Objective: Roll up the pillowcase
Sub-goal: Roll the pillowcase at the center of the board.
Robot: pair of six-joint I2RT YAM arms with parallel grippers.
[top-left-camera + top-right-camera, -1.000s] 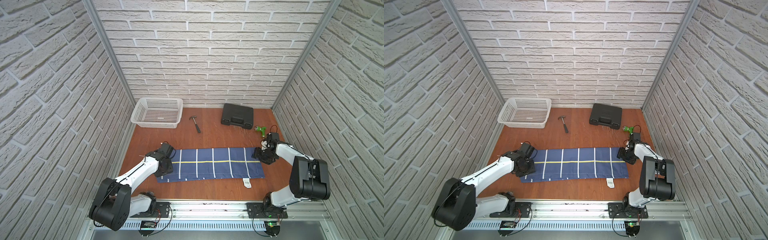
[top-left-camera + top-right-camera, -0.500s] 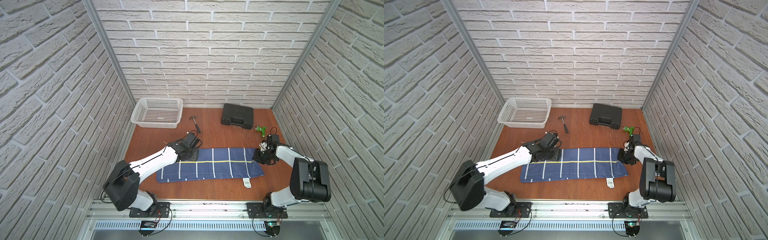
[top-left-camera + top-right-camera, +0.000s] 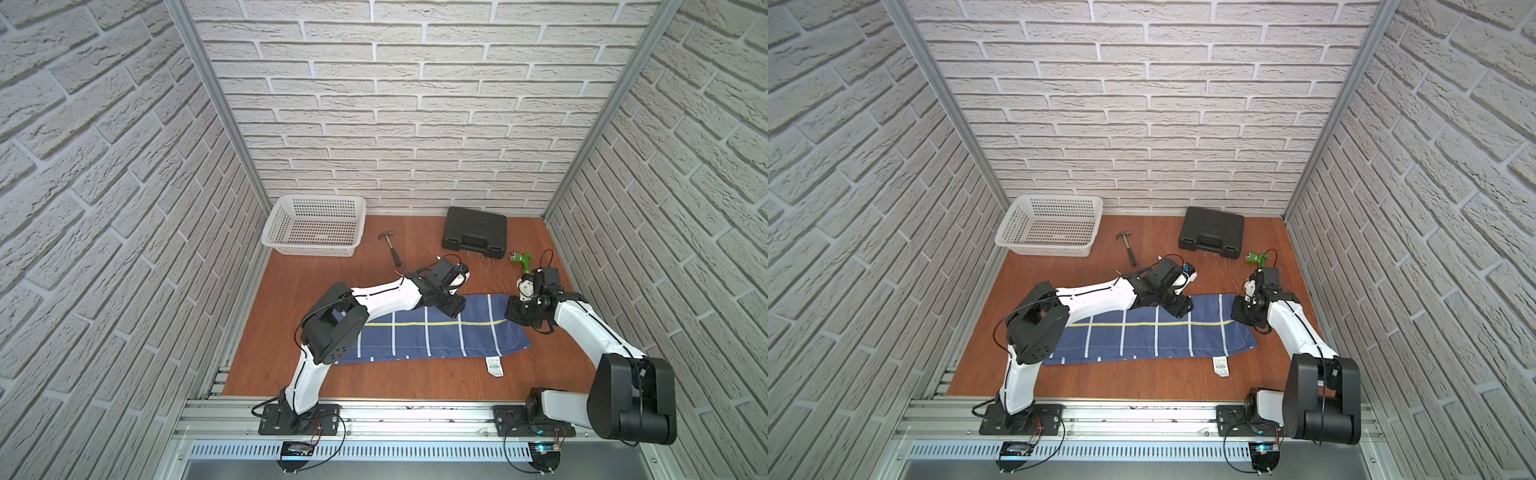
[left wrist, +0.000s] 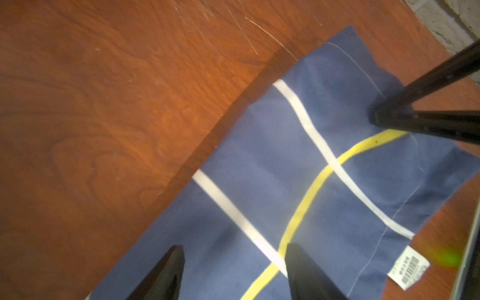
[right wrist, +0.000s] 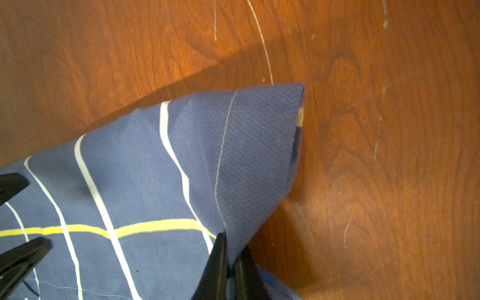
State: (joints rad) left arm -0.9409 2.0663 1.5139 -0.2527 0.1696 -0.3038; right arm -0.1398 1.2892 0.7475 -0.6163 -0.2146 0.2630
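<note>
Closure marks the right gripper (image 5: pixel 232 242): jaws apart earlier now pinch the pillowcase (image 3: pixel 436 338) at its right-end hem, tenting it off the table (image 3: pixel 374 386); the left gripper (image 4: pixel 235 246), jaws apart and empty, has swung from the cloth's left end to its far edge near that pinch, perhaps touching. The rest lies flat and unrolled; rolling looks ready to start from this end.
</note>
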